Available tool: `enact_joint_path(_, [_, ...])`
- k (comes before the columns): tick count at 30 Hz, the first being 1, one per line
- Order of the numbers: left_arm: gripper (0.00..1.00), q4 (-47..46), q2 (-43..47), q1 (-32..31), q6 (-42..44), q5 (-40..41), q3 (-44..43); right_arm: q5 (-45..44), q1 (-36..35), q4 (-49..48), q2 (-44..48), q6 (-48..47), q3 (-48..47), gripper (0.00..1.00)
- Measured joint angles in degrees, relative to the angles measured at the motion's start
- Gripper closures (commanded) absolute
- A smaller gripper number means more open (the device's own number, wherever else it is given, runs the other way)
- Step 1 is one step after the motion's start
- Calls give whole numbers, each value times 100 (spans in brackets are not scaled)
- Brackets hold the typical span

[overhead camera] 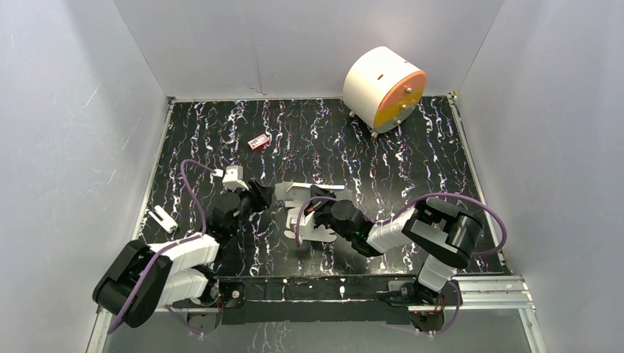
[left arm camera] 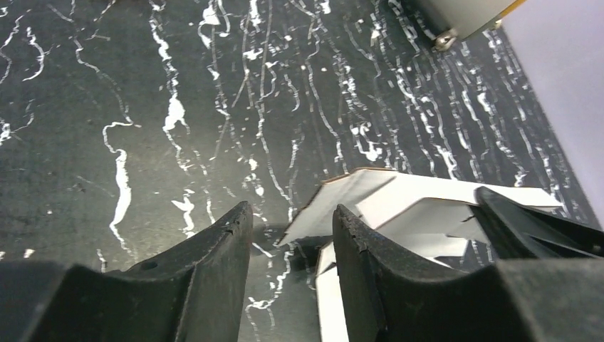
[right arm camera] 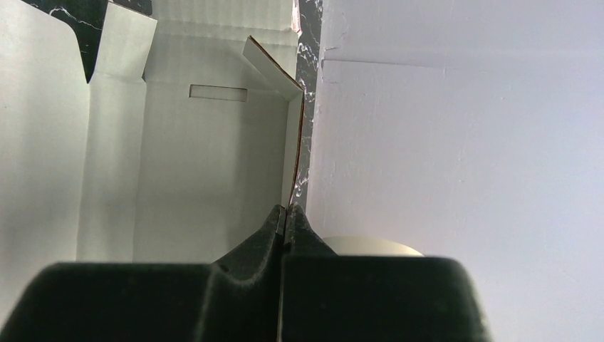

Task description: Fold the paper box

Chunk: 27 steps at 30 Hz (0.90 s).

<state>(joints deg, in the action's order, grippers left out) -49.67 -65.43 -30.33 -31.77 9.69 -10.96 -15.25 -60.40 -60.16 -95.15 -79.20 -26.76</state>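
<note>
Fingers of my left gripper (left arm camera: 293, 210) stand spread, arm reaching low toward the centre of the overhead view, where the paper box (overhead camera: 293, 193) lies. My right gripper (right arm camera: 286, 210), stretched in from lower right, is pressed together, pinching the box's thin wall.

Black, white-veined bench (overhead camera: 412, 169) bearing: paper box (overhead camera: 315, 232), centre; white cylinder (overhead camera: 375, 84) with orange face, far right corner; small red item (overhead camera: 258, 142), far centre-left; small white piece (overhead camera: 162, 218), left edge.
</note>
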Motion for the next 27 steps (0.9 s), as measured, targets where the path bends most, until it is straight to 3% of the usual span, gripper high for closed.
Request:
enact_joint_path(13, [60, -540, -1049, 487, 507, -1357, -212, 22, -7, -2, 0, -140, 2, 100])
enact_joint_path(27, [98, -719, -1530, 514, 1182, -1958, -424, -57, -22, 11, 0, -415, 2, 100])
